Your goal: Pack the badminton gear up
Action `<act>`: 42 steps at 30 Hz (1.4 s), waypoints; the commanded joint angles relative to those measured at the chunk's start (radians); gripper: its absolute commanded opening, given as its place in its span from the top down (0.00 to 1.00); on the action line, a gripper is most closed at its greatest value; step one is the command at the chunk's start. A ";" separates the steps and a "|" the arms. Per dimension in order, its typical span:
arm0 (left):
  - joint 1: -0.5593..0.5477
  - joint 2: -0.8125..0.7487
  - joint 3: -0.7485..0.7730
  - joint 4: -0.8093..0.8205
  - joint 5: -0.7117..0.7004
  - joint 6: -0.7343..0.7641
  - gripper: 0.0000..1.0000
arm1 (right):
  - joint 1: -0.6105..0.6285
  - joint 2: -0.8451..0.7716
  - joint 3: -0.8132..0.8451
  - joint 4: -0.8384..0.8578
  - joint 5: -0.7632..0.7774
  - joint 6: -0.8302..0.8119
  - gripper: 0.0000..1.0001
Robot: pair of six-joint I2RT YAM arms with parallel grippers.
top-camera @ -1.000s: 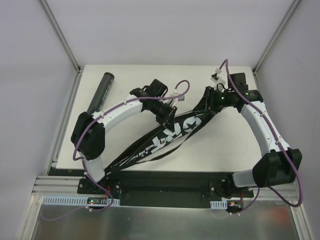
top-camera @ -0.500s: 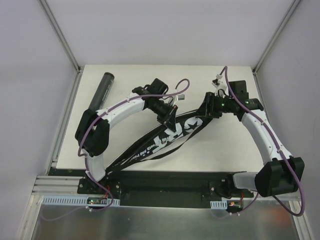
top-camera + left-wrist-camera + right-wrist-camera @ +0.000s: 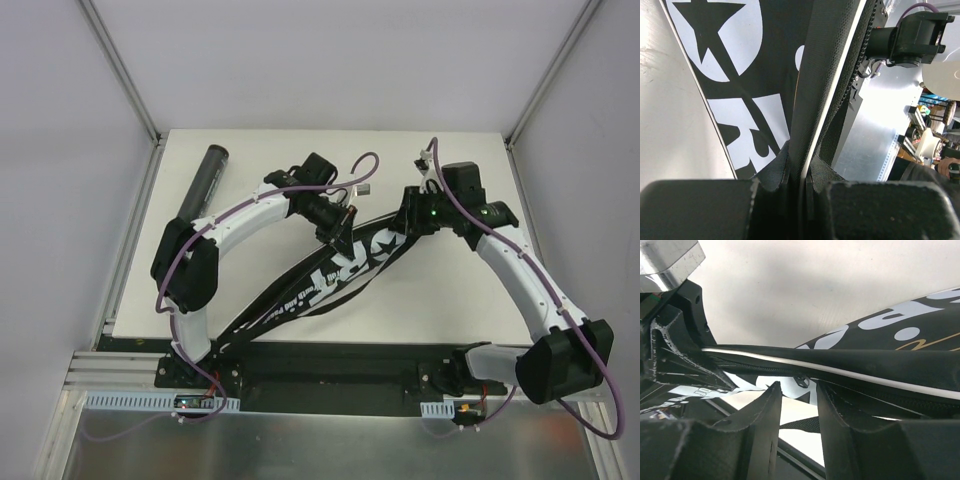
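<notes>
The black bag (image 3: 345, 262) lettered SPORT lies slantwise across the table, from the near left up to the far right. My left gripper (image 3: 340, 226) is shut on its upper edge; in the left wrist view the gripper (image 3: 800, 162) pinches the white-piped seam of the bag (image 3: 740, 75). My right gripper (image 3: 414, 213) is at the bag's far right end. In the right wrist view this gripper (image 3: 797, 390) stands open under the bag's zipped edge (image 3: 880, 365), and the zipper pull (image 3: 801, 381) hangs just past its fingertips. The long black tube (image 3: 204, 182) lies at the far left.
A small grey object (image 3: 365, 188) is fixed to my left gripper. A black strap (image 3: 300, 312) trails from the bag near the table's front edge. Metal frame rails run along both sides.
My right wrist has moved left toward the bag's far end, and its elbow has swung toward the near right. The left gripper keeps its hold on the bag's edge.
</notes>
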 commanded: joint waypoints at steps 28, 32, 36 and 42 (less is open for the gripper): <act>-0.036 0.000 0.067 -0.043 0.071 -0.061 1.00 | 0.273 0.027 0.061 0.049 0.676 -0.070 0.77; -0.036 -0.004 0.059 -0.044 0.070 -0.055 1.00 | 0.265 0.039 0.067 0.057 0.638 -0.067 0.80; -0.038 -0.010 0.047 -0.044 0.061 -0.047 1.00 | 0.253 0.046 0.058 0.071 0.598 -0.059 0.87; -0.038 -0.016 0.035 -0.044 0.052 -0.038 1.00 | 0.248 0.035 0.058 0.076 0.558 -0.085 0.99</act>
